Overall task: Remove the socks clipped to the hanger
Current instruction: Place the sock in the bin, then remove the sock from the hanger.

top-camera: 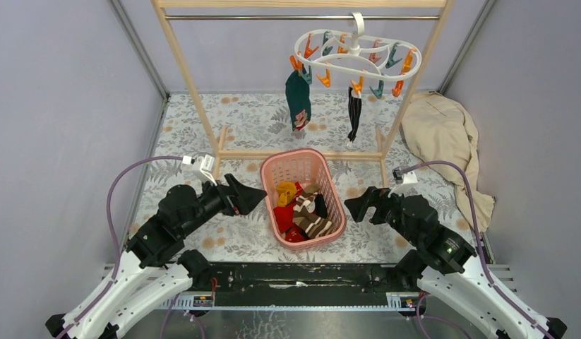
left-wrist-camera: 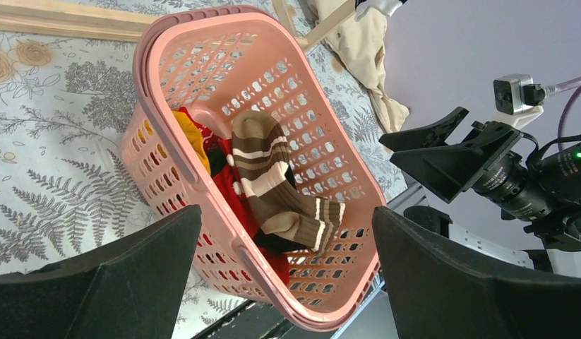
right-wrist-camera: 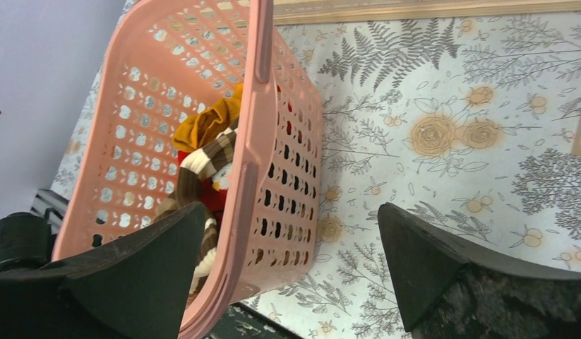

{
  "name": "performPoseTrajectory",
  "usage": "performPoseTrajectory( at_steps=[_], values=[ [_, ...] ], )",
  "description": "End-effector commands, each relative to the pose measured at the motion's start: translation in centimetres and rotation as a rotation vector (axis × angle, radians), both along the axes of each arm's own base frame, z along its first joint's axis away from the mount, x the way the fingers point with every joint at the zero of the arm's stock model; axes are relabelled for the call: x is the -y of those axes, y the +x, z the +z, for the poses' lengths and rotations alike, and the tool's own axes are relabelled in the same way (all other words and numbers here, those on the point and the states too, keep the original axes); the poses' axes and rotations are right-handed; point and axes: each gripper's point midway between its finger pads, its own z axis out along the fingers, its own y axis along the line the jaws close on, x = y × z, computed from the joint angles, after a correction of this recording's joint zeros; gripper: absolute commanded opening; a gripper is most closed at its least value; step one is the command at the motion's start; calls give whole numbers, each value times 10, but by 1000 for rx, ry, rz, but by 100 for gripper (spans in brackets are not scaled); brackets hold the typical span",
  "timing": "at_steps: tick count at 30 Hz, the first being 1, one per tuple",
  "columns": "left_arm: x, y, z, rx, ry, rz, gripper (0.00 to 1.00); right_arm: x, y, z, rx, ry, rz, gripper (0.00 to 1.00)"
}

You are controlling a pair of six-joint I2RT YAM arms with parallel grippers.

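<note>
The white oval hanger (top-camera: 352, 54) with orange and teal clips hangs by its hook from the wooden rack's rail. A dark teal sock (top-camera: 298, 99) and a black sock (top-camera: 354, 113) still hang clipped to it. A brown-and-white striped sock (left-wrist-camera: 270, 176) lies in the pink basket with a red sock (top-camera: 284, 215) and a mustard sock (top-camera: 286, 191). My left gripper (top-camera: 255, 196) is open and empty just left of the basket. My right gripper (top-camera: 352, 206) is open and empty just right of it.
The pink basket (top-camera: 273, 169) stands on the floral table cover between the grippers, in front of the tall wooden rack (top-camera: 195, 92). A large beige cloth garment (top-camera: 446, 138) lies at the right. Grey walls close in both sides.
</note>
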Motion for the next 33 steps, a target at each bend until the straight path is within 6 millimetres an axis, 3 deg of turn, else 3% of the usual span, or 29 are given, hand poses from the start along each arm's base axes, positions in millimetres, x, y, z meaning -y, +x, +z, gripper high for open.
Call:
performPoseTrajectory(
  at_steps=[1, 10, 15, 21, 26, 28, 33],
  values=[
    [8, 9, 13, 86, -42, -11, 99, 5, 14, 18, 101, -3, -44, 100],
    [15, 15, -5, 79, -12, -23, 99, 11, 14, 12, 96, -25, -65, 100],
    [12, 30, -3, 117, 12, 31, 99, 8, 11, 6, 79, -12, -53, 100],
    [9, 62, 15, 190, 96, 129, 99, 6, 9, 5, 71, 2, -44, 100],
    [11, 101, 40, 252, 176, 224, 99, 4, 8, 3, 69, 13, -38, 100],
    [20, 116, 55, 284, 182, 226, 99, 4, 7, 4, 68, 19, -35, 100],
    [46, 158, 69, 318, 196, 207, 99, 5, 5, 10, 77, 37, -31, 100]
  ],
)
